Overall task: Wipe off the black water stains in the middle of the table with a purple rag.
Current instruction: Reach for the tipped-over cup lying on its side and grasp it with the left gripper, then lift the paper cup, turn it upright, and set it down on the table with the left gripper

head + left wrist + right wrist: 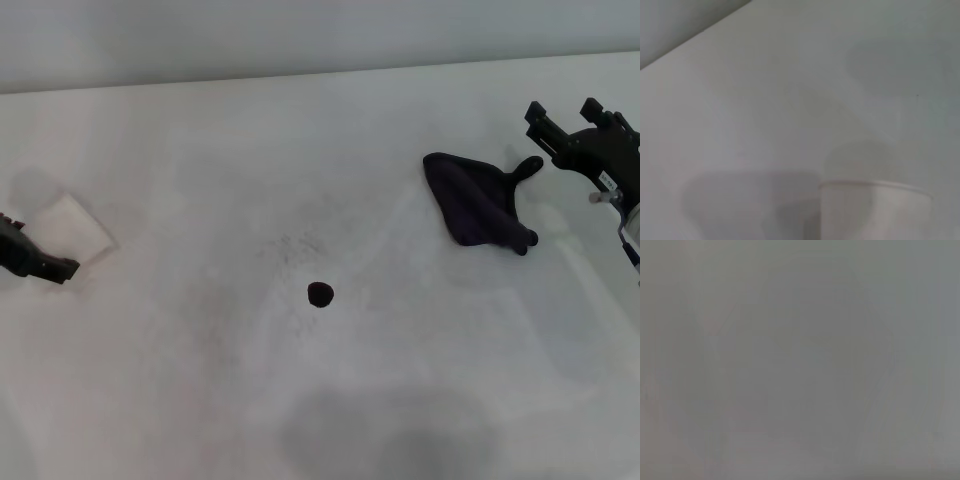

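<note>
Purple rag, dark and roughly triangular, lies crumpled on the white surface toward two o'clock from the middle, its small loop tab pointing toward my right pincer. Black water stains, one small round blot far smaller than the rag, sit near the centre of the surface, well apart from the rag and uncovered; faint grey speckles lie just beyond the blot at eleven o'clock. My right pincer hovers at the three o'clock edge, just beside the loop tab but not touching the rag, its two fingers spread with a clear gap and nothing between them. My left pincer rests at the nine o'clock edge, partly over a white cup; whether its fingers are spread or closed I cannot tell. The left wrist view shows only pale surface and a white rim; the right wrist view shows nothing distinct.
</note>
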Available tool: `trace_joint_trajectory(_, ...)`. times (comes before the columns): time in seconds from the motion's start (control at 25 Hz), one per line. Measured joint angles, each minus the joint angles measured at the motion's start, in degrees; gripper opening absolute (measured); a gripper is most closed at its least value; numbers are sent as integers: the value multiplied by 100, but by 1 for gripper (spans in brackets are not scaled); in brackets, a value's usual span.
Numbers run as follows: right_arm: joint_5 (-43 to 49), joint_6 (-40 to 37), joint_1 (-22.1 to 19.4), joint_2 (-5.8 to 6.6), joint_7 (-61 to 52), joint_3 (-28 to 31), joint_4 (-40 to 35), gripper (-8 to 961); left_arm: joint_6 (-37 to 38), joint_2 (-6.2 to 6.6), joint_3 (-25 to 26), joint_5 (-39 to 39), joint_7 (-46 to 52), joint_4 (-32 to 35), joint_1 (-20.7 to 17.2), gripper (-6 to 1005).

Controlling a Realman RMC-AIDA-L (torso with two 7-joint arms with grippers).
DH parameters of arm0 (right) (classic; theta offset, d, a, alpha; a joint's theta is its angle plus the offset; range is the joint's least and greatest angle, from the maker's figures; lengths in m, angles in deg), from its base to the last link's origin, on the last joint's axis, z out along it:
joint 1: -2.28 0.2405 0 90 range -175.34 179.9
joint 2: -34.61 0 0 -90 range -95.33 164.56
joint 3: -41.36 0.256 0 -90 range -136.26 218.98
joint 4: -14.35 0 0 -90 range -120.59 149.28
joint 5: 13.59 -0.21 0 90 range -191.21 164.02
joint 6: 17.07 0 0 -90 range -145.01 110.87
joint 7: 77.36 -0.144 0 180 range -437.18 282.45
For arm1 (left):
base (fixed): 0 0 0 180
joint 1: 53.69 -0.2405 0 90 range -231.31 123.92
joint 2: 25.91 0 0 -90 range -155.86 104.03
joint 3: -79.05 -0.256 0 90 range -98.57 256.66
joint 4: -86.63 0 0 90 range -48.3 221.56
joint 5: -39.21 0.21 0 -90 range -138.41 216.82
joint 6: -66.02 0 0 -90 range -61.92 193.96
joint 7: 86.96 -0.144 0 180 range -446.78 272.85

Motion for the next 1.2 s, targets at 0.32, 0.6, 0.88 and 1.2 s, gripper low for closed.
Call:
trace_joint_trajectory(0.32, 9, 0, 37, 0, 0, 1, -44, 834, 181, -22, 1, -10, -46, -7, -46, 872)
trace_joint_trajectory(0.6, -3, -12, 44, 0, 1, 1, -51, 831, 262, -85, 2, -231, -60, 33, -45, 774)
trace_joint_trajectory(0.88, -5, -48, 35, 0, 1, 1, -51, 829, 534, -148, -52, -1752, -705, 46, -274, 775)
trace_joint_trajectory(1.2, -4, -49, 31, 0, 1, 1, -50, 827, 1343, -177, -70, -4919, -3079, -1188, -841, 774)
